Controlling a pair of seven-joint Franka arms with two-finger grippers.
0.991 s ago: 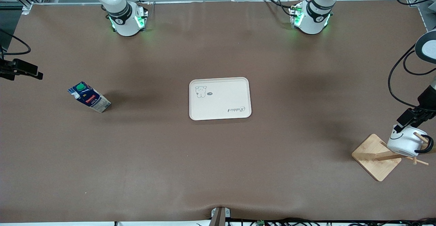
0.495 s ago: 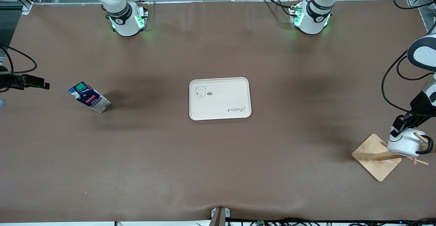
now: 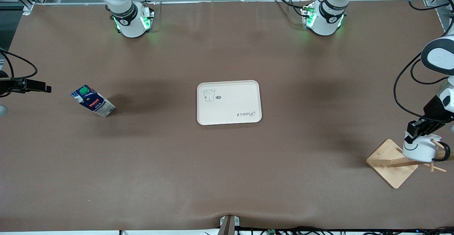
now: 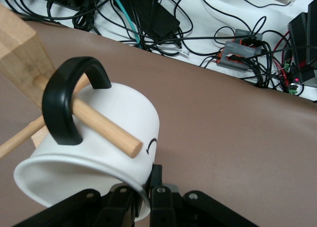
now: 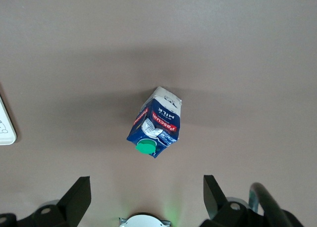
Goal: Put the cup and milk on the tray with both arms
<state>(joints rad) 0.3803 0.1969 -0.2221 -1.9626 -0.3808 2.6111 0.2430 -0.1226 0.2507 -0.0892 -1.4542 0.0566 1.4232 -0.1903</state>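
Observation:
The cup (image 3: pixel 421 149), white with a smiley face and a black handle, hangs on a peg of a wooden stand at the left arm's end of the table. My left gripper (image 3: pixel 419 128) is shut on its rim, one finger inside and one outside. The left wrist view shows the cup (image 4: pixel 116 120), the peg (image 4: pixel 106 129) through its handle, and my left gripper (image 4: pixel 143 196). The milk (image 3: pixel 93 101) stands upright toward the right arm's end. My right gripper (image 3: pixel 39 86) hovers open beside it. The right wrist view shows the milk (image 5: pixel 156 124) ahead of my open right gripper (image 5: pixel 147 188). The tray (image 3: pixel 229 102) lies mid-table.
The wooden stand's square base (image 3: pixel 390 164) sits near the table's corner at the left arm's end, nearer to the front camera. Cables and electronics (image 4: pixel 237 53) lie off the table's edge there. A corner of the tray (image 5: pixel 5 127) shows in the right wrist view.
My left gripper has come down onto the cup's rim and the cup has shifted slightly on its peg. My right gripper has moved a little toward the milk.

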